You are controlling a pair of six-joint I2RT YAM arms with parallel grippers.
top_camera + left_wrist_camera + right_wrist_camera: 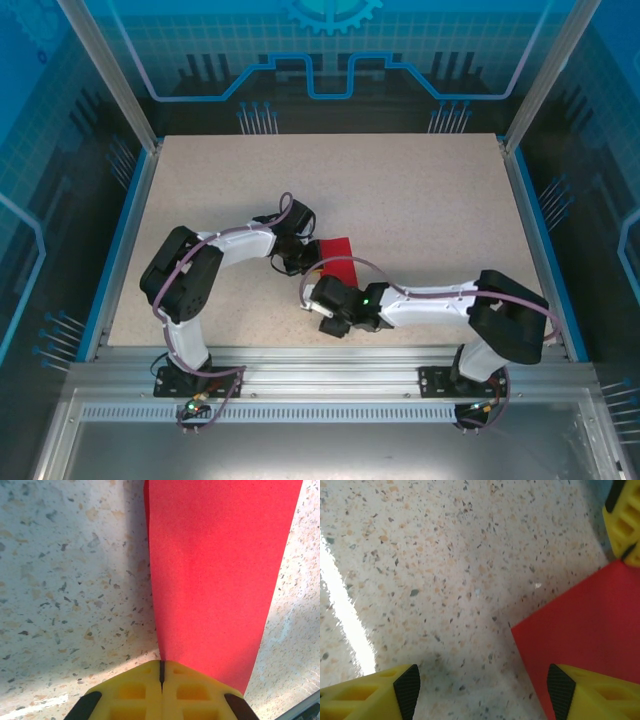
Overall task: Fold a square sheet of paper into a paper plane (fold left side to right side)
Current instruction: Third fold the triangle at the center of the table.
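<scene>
Yellow fingers [130, 692] of the left gripper [161, 677] are pressed together, closed, their tips meeting one end of the square sheet of paper [215, 580]; whether they pinch it I cannot tell. Bright red and narrow, the sheet lies flat near the middle of the table [420, 190], somewhat closer to its near edge. The right gripper [480, 695] hangs with jaws wide apart and empty, one finger above the sheet's corner.
</scene>
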